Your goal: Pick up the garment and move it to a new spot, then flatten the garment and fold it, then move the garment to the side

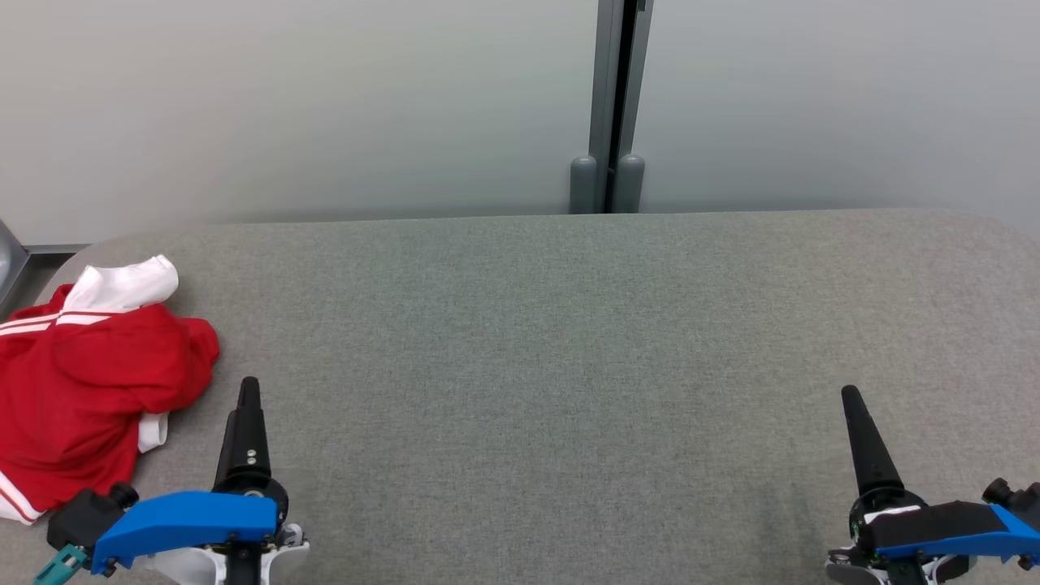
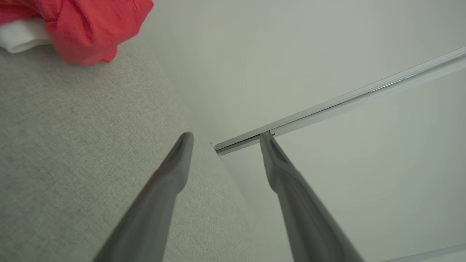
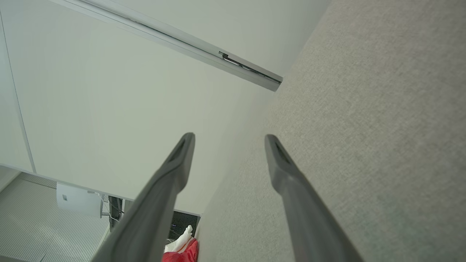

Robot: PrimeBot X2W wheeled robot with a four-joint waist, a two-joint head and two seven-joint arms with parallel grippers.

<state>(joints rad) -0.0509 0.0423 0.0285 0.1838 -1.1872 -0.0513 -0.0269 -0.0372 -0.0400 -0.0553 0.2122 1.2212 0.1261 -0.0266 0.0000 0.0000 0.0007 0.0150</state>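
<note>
The garment (image 1: 81,390) is a crumpled red top with white trim, lying at the left end of the grey table (image 1: 569,341). It shows again as a red heap (image 2: 91,29) at the top left of the left wrist view and as a small red patch (image 3: 182,253) at the bottom of the right wrist view. My left gripper (image 1: 248,390) hovers just right of the garment, apart from it, open and empty (image 2: 225,138). At the lower right my right gripper (image 1: 851,398) stands far from the garment, open with nothing between its fingers (image 3: 229,140).
A pale wall with a grey vertical post (image 1: 609,106) rises behind the table's far edge. The table's corners are rounded. A white box (image 3: 78,200) sits high up past the table's left end.
</note>
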